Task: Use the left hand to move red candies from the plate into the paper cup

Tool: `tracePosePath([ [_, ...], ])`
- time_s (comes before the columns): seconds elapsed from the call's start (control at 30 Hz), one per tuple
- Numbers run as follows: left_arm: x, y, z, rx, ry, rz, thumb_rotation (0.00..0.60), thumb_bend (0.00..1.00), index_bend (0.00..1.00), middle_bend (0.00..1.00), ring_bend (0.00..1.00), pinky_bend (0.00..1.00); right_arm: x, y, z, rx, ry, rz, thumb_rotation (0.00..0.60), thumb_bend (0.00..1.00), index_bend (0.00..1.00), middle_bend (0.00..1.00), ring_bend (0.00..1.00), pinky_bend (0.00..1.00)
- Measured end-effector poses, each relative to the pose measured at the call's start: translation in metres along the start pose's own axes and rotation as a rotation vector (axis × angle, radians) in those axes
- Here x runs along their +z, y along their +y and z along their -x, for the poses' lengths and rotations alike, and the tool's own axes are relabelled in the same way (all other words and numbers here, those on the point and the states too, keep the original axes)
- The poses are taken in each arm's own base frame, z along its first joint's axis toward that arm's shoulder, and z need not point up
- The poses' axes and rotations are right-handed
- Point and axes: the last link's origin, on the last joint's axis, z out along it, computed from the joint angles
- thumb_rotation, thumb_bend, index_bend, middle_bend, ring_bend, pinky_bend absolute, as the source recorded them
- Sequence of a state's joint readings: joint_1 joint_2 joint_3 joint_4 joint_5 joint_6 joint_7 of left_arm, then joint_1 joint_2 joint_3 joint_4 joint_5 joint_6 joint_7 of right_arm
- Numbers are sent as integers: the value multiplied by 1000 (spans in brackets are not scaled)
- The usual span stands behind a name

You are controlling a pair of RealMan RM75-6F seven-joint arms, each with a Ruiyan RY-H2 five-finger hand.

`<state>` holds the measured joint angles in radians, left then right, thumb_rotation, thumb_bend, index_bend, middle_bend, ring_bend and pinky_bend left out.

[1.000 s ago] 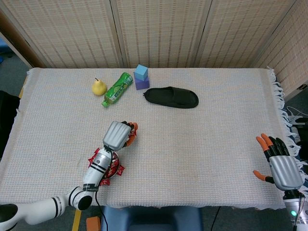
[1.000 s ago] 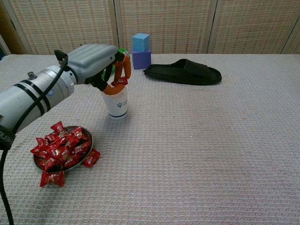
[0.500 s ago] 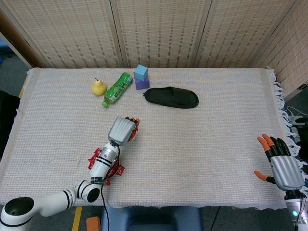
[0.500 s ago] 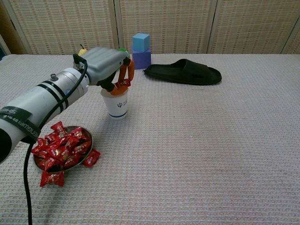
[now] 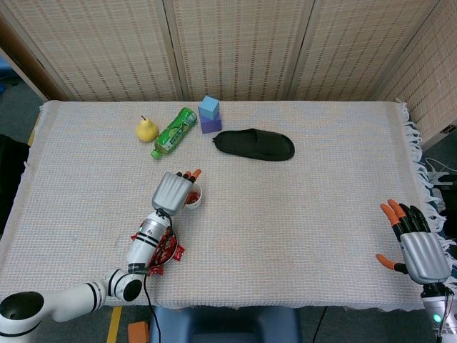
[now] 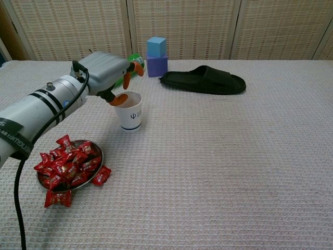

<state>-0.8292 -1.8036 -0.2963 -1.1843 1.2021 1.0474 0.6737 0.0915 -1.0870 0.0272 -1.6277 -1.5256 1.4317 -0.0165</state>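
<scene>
Hovering beside paper cup [image 6: 129, 110] rim, left hand [image 6: 106, 72] empty, fingers spread. Red candy visible inside cup in head view. Plate [image 6: 95, 151] near cup, heaped with red candies [image 6: 67, 164], few spilled alongside: most work remains. Right hand [image 5: 418, 245] idle, fingers apart.

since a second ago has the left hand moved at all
Yes. The left hand has opened and drawn back left off the paper cup; its fingers no longer pinch a candy over the rim.
</scene>
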Motion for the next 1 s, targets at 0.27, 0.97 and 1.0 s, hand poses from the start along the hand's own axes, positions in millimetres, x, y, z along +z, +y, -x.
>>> tracePosePath([
  [0.27,-26,13,-15,-33,43,62,600,430,162,333,533,937,-3,-2,-2,10,1,-22,600,44,0,0,0,0],
  [0.97,-255,-6,40,-39,-49,95,600,414,268,430,568,959,-29,-15,-6,29,3,-173,600,44,0,0,0,0],
  [1.0,-258,-6,43,-27,-47,92,600,414,269,430,568,959,-29,-15,-6,29,5,-175,600,44,0,0,0,0],
])
